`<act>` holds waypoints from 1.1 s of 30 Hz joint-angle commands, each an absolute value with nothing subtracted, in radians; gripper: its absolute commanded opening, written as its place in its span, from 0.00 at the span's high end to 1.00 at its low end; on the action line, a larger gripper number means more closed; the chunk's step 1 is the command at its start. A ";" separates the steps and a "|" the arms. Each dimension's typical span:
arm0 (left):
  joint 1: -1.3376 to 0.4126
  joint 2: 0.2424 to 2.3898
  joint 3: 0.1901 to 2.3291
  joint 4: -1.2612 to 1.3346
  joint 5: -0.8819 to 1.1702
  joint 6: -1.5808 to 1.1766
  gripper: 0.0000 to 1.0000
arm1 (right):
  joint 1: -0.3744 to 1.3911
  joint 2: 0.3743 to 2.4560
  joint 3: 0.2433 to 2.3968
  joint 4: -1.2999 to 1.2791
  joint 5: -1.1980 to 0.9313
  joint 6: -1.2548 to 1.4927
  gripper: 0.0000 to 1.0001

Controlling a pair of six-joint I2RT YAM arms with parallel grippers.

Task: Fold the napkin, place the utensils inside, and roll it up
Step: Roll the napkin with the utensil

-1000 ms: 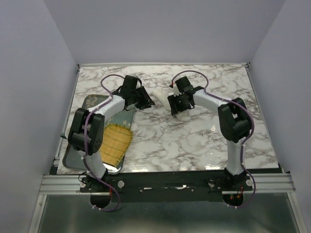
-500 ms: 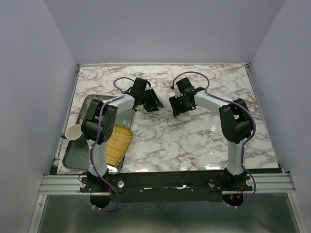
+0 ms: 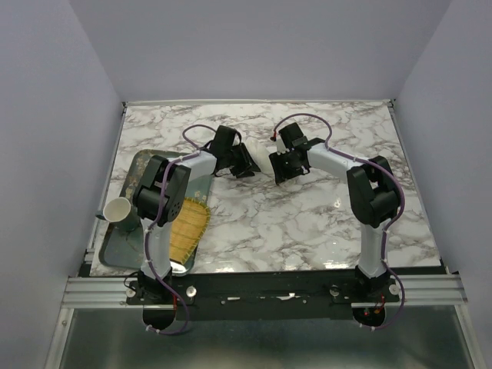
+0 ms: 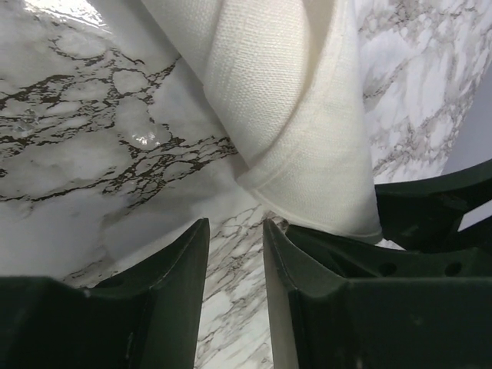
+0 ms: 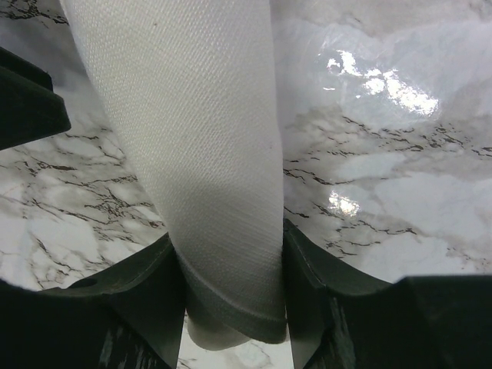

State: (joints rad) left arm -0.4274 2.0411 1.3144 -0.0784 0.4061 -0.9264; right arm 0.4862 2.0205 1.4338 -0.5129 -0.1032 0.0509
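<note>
napkin (image 5: 207, 154) rolled | right gripper (image 5: 231, 257) pinching one end | left gripper (image 4: 234, 231) slightly spread, empty, beside napkin | advice: clamp evenly, roll tight

Cream-white napkin (image 5: 207, 154) lies rolled into a tube.

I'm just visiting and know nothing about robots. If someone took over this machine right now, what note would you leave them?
Left gripper: jaws open and empty, beside the napkin.
Right gripper: jaws closed around the roll near its end.
Napkin: already rolled, lying on the marble table.
Spoon: not visible, possibly inside the roll.
Left to do: check the roll holds, then let go.
</note>
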 commanded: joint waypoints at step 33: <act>-0.506 2.175 1.439 -0.394 0.215 -0.931 0.61 | 0.489 2.025 1.493 -0.552 -0.149 0.080 0.42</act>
State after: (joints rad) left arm -0.4911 2.1475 1.5085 -0.2901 0.2653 -0.9447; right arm 0.4862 2.0193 1.4601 -0.5266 -0.1291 0.0631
